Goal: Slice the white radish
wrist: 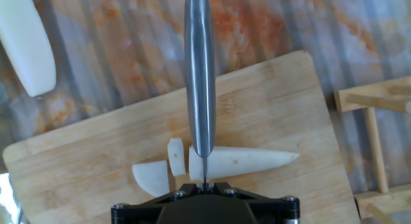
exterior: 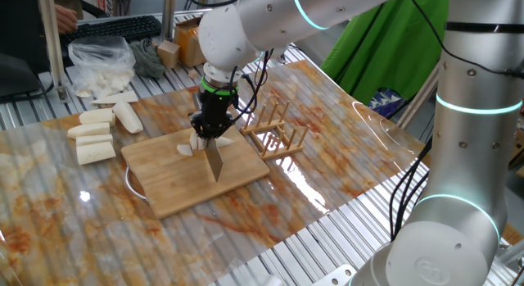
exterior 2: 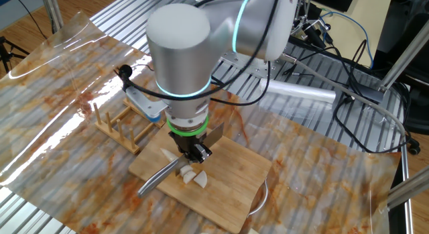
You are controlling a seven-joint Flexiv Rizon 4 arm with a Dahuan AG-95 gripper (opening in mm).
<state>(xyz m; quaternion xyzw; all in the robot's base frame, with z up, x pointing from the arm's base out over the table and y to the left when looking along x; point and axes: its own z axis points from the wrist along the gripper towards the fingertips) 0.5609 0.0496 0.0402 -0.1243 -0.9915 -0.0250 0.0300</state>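
Gripping a knife (wrist: 200, 76), the pincer (exterior: 211, 132) shows no legible markings.

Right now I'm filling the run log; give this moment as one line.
gripper: shut on knife | blade across white radish | two slices cut | on cutting board

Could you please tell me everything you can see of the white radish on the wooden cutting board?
The small pale cream-white tapered radish lies flat on the light bamboo cutting board, pointed tip away from its cut end. It looks smooth, moist and unpeeled of nothing further. Two pieces lie cut off beside the blunt end: a thin slice leaning on edge and a rounded end piece. The steel knife, held in the shut black gripper, stands edge-down on the radish at its cut end.
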